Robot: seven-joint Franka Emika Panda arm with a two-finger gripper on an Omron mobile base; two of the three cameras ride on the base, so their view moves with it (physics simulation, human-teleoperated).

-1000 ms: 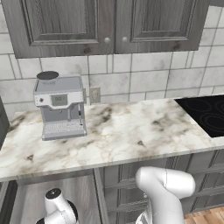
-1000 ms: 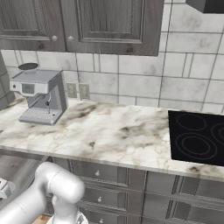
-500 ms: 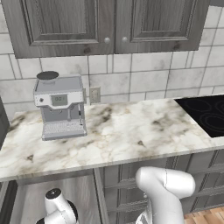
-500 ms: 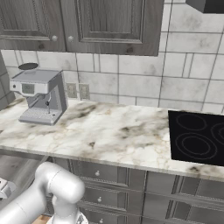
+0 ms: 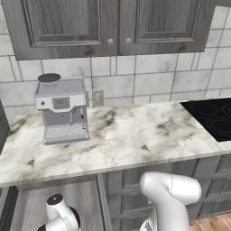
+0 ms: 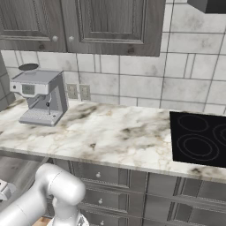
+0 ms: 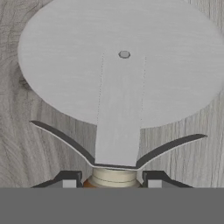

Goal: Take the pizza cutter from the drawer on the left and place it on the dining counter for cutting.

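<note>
while the pizza cutter [image 7: 120, 78] lies on the drawer [image 7: 17, 144] floor, the claw [image 7: 113, 180] flanks its handle narrowly; base views unchanged.

I see the pizza cutter [image 7: 120, 74] lying flat on the drawer's [image 7: 17, 148] grey wood-grain floor. Its large round silver blade faces up, curved guard and pale collar nearest me.

Left base view: from behind the arm's left, facing forward and down over the marble worktop [image 5: 122, 135], coffee machine [image 5: 62, 110] at left, hob [image 5: 212, 118] at right edge. Right base view: same worktop [image 6: 110, 132], machine [image 6: 39, 97] and hob [image 6: 198, 137], from the right. Hand view: very near, straight onto the pizza cutter [image 7: 122, 74] on grey wood.
</note>
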